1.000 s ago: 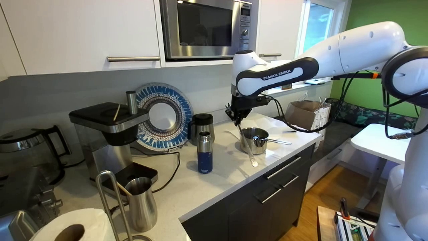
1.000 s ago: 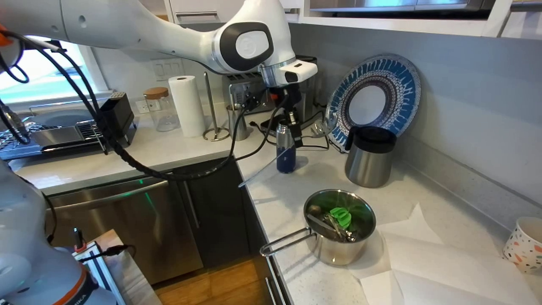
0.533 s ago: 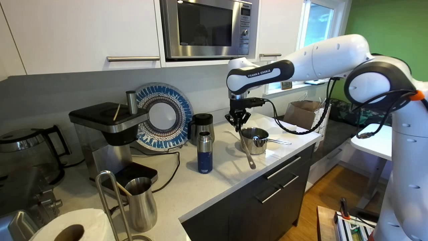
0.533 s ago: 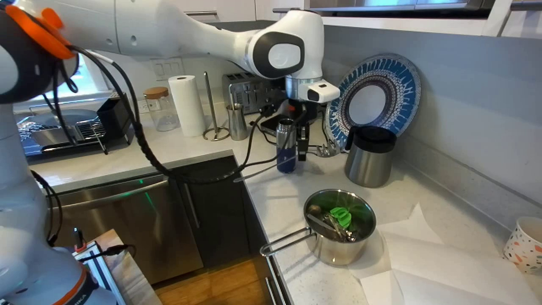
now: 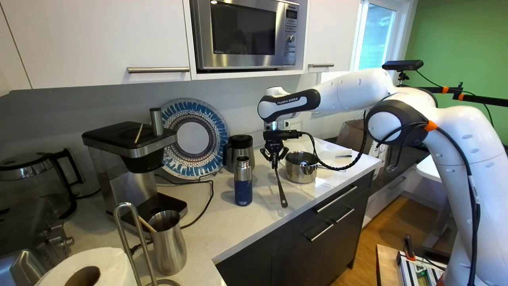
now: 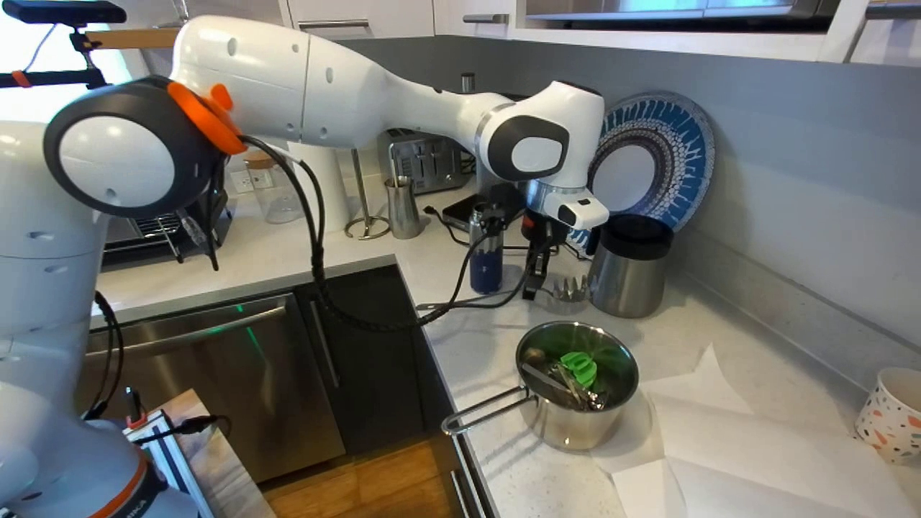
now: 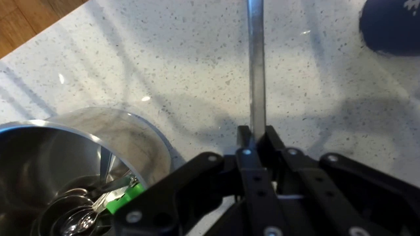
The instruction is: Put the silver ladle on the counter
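My gripper [image 5: 274, 163] is shut on the silver ladle [image 5: 281, 190], gripping its long thin handle. It also shows in an exterior view [image 6: 532, 291] and in the wrist view [image 7: 257, 137]. The handle runs out from the fingertips in the wrist view [image 7: 257, 65]. The ladle's head [image 6: 570, 289], with prong-like edges, points toward the thermal jug; it is hidden in the other views. The ladle lies nearly level, low over the pale counter [image 6: 482, 352], between the blue bottle and the steel pot. I cannot tell whether it touches the counter [image 5: 254, 222].
The steel pot [image 6: 575, 432] with utensils and a green item inside stands beside the gripper, its handle toward the counter's front edge. The blue bottle [image 5: 243, 188] stands on the other side. The thermal jug [image 6: 629, 280] is behind. White paper [image 6: 763, 460] and a spotted cup [image 6: 892, 417] lie beyond the pot.
The arm has come down and a little toward the pot, bringing the ladle lower toward the counter. The ladle has swung and levelled. The gripper has stayed shut on it.
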Tool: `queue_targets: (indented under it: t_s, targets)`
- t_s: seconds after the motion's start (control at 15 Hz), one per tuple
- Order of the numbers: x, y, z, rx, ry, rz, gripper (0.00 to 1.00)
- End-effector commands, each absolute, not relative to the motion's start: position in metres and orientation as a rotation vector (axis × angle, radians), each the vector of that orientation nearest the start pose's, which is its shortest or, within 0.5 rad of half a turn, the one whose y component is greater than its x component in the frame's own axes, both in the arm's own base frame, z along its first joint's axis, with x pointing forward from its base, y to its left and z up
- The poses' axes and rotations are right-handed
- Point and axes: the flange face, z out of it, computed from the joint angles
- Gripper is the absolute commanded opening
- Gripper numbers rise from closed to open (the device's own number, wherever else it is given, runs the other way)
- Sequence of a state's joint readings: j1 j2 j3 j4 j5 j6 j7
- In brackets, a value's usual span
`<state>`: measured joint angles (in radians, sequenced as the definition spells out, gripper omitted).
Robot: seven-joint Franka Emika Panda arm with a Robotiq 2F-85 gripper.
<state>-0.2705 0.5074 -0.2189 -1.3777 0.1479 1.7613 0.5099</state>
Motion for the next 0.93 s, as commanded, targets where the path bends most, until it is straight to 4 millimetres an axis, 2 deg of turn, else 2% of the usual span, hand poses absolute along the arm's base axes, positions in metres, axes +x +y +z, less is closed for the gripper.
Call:
queue_targets:
  t_s: [0.0, 0.33, 0.87]
  targets:
    - [0.642, -0.310, 0.402, -2.599, 1.535, 0.231, 0.03]
    - [0.654, -0.330, 0.381, -2.534, 1.597, 0.210, 0.03]
    - [0.668, -0.333, 0.351, -2.487, 1.670, 0.233, 0.03]
